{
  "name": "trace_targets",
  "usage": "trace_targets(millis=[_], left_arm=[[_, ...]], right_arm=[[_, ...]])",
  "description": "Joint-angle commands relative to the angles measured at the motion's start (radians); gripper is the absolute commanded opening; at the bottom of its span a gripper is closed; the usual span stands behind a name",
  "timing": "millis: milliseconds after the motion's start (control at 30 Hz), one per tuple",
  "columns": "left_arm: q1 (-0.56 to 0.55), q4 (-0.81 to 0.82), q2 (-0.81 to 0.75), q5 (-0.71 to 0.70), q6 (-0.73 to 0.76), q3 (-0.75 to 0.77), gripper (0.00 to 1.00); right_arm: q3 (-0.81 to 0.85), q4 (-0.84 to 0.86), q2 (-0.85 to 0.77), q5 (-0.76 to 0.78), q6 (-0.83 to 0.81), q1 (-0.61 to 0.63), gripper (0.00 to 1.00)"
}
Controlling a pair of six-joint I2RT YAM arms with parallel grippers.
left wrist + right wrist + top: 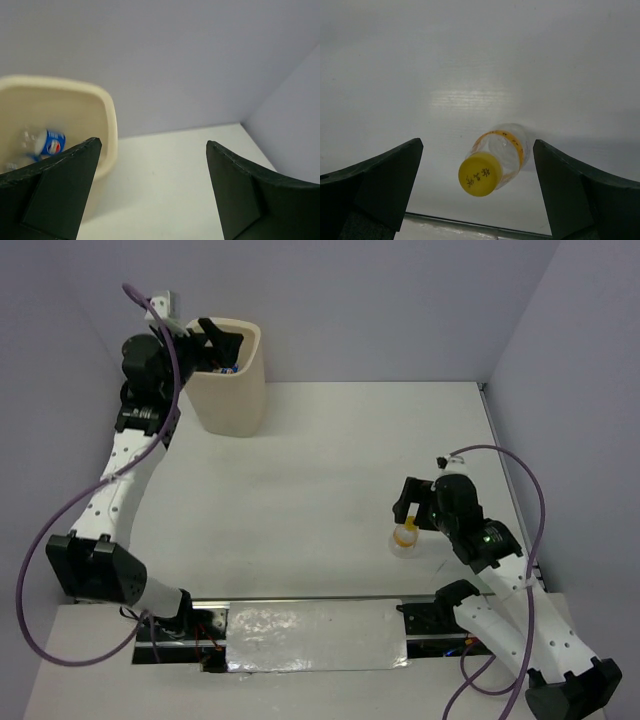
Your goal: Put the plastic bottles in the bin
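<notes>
The left jaws stand wide apart, gripping nothing, their two dark fingers [55,195] spread to either side of the wrist view. They hang at the rim of the bin [236,400], a cream wastebasket at the far left of the bench [320,460]. In the wrist view the bin's rim [109,117] runs just beyond the left finger. Down inside it, ahead of that finger, lies a blue-labelled bottle [49,142], with other clear bottles beside it too blurred to tell apart.

The right jaws are also open and hold nothing. The short yellow-capped bottle [496,159] stands upright on the bench below the gap between them, nearer the right finger [570,195], touching neither. From above, this bottle [404,538] sits just on the near side of the right jaws, well apart from the bin.
</notes>
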Motion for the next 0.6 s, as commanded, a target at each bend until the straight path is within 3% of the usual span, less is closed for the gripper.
trace_targets(millis=[0, 100, 200, 333, 433, 567], left_arm=[[-0.019, 0.028, -0.105, -0.006, -0.027, -0.208, 0.99], [-0.063, 0.076, -0.236, -0.001, -0.029, -0.385, 0.99], [-0.108, 0.08, -0.366, -0.049, -0.033, -0.533, 0.99], [-0.132, 0.059, -0.452, -0.056, -0.041, -0.692, 0.99], [-0.135, 0.051, -0.498, -0.047, -0.021, -0.757, 0.99], [-0.138, 0.062, -0.523, 0.089, 0.049, -0.804, 0.99]], right_arm=[[-0.027, -0.067, -0.003, 0.091, 0.069, 0.075, 0.99], [-0.05, -0.049, 0.028, 0.132, 0.098, 0.113, 0.92], [-0.065, -0.021, 0.04, 0.138, 0.121, 0.122, 0.76], [-0.077, -0.015, 0.04, 0.154, 0.133, 0.129, 0.63], [-0.073, -0.02, 0.04, 0.168, 0.138, 0.13, 0.53], [-0.067, -0.024, 0.043, 0.177, 0.138, 0.133, 0.43]])
